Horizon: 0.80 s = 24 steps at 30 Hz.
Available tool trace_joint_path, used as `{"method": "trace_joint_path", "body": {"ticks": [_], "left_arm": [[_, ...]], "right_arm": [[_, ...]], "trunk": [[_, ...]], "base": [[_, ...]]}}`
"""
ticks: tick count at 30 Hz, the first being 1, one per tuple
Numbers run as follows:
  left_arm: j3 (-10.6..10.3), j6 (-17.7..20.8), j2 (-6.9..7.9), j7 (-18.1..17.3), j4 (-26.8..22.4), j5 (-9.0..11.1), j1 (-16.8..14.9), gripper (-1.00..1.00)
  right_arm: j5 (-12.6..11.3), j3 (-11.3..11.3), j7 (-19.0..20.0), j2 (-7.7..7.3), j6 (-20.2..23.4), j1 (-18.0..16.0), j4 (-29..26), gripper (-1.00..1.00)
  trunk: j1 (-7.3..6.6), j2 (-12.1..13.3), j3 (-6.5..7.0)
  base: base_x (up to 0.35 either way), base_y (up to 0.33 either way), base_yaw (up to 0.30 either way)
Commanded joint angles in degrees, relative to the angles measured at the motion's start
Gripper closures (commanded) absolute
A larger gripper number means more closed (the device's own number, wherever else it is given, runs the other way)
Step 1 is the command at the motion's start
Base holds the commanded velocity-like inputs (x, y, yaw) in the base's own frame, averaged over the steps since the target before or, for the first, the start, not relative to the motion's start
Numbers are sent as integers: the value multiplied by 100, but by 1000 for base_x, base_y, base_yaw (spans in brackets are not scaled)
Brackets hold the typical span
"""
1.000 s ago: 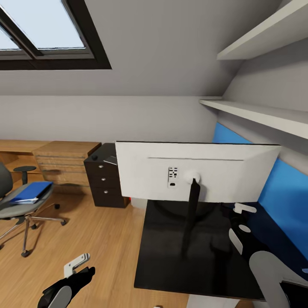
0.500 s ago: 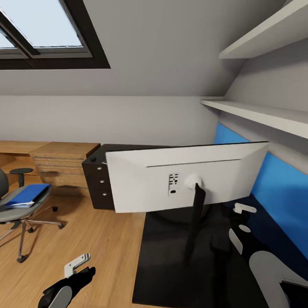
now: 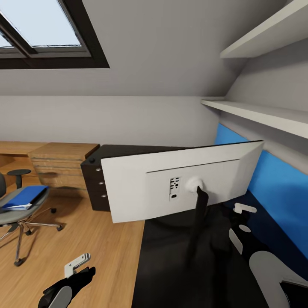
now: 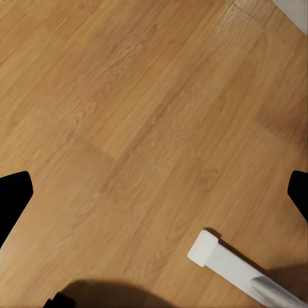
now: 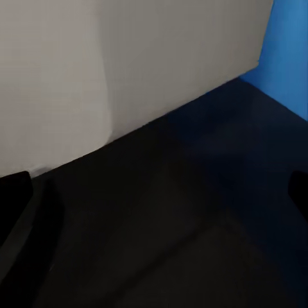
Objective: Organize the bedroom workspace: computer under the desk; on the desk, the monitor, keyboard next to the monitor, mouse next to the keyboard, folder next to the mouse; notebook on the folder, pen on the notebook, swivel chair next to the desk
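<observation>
Monitor [image 3: 145,192] tilted on desk [image 3: 171,256] — back showing.

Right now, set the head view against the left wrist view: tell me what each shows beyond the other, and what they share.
Head view: the monitor, pale back toward the camera and tilted, on the black desk; the swivel chair carrying the blue folder; a skylight and shelves.
Left wrist view: a white bar low over the boards, possibly a desk leg.
Both: the oak plank floor.
</observation>
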Motion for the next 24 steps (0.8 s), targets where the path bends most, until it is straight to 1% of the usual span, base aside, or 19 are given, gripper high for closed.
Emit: {"method": "trace_joint_path", "body": {"ticks": [1, 6, 18, 24], "left_arm": [[-13, 4, 6, 49, -7, 42, -6, -100], [-13, 6, 0, 49, -7, 48, -9, -100], [-4, 8, 5, 49, 1, 45, -7, -100], [45, 17, 45, 48, 40, 60, -9, -100]], "right_arm": [[-32, 1, 3, 0, -25, -6, 6, -100], [-32, -1, 6, 0, -25, -6, 4, -100], [-32, -5, 2, -4, -25, -6, 8, -100], [-33, -4, 4, -8, -25, -6, 1, -100]], "trunk": [[2, -4, -6], [2, -4, -6], [2, -4, -6], [2, -4, -6]], "base": [[233, 0, 0], [96, 0, 0], [1, 0, 0], [0, 0, 0]]}}
